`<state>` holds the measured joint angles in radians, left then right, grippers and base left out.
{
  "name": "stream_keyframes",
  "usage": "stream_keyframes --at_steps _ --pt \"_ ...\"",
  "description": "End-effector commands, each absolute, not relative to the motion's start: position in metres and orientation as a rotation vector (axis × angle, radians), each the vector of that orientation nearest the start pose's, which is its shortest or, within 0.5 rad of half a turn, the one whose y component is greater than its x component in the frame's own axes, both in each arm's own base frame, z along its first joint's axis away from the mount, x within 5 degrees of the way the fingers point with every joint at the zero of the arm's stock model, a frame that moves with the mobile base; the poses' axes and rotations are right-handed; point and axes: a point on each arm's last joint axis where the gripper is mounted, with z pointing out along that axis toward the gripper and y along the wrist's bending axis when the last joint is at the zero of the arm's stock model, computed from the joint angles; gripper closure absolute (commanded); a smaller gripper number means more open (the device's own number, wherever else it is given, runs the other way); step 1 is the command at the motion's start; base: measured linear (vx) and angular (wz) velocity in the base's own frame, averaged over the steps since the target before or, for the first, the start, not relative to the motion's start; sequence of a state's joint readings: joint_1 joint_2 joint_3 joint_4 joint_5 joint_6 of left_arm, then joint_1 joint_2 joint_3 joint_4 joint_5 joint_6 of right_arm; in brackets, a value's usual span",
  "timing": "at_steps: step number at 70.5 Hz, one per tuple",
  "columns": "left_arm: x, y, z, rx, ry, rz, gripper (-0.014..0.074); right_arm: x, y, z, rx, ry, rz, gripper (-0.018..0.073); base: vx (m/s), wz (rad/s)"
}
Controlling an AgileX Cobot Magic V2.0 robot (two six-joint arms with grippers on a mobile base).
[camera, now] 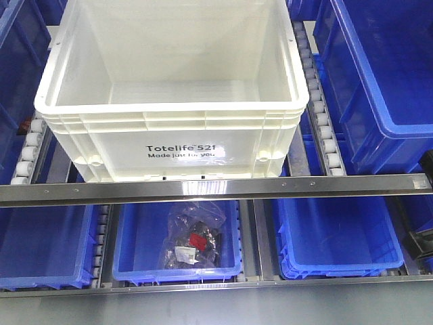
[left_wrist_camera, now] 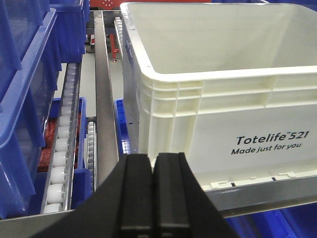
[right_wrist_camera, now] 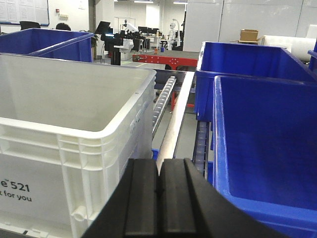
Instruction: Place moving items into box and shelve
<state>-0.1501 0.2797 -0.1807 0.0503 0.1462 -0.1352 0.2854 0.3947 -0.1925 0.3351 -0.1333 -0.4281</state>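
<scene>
Both grippers, left point(left_wrist_camera: 153, 198) and right point(right_wrist_camera: 159, 203), are fully closed and empty. The box point(camera: 169, 88) sits ahead on the rack. Bagged items visible in the blue bin below. Risk: advancing arms may strike the box rim.

the box point(camera: 169, 145) is a large white plastic crate with a ribbed rim and black print reading "totelife 521 made just for you". it sits upright and level on the shelf's roller track, open top up, its visible inside bare white. it lies ahead and to the right of the left pincer point(left_wrist_camera: 152, 171), ahead and to the left of the right pincer point(right_wrist_camera: 159, 178).
</scene>
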Motion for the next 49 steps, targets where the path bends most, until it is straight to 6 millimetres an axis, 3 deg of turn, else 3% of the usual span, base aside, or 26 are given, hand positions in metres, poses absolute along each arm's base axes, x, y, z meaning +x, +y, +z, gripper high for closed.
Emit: stream_keyframes --at_steps 1,17,49 --pt "0.077 -0.012 0.254 0.061 1.621 -0.176 0.0624 0.096 0.022 0.276 -0.239 1.455 0.089 0.0574 0.00 0.00" --pt "0.063 -0.010 0.193 0.059 1.569 -0.189 0.0624 0.096 0.022 0.276 -0.239 1.455 0.089 0.0574 0.00 0.00" --pt "0.056 -0.008 0.194 0.068 1.566 -0.168 0.0623 0.096 0.022 0.276 -0.239 1.454 0.088 0.0574 0.00 0.00"
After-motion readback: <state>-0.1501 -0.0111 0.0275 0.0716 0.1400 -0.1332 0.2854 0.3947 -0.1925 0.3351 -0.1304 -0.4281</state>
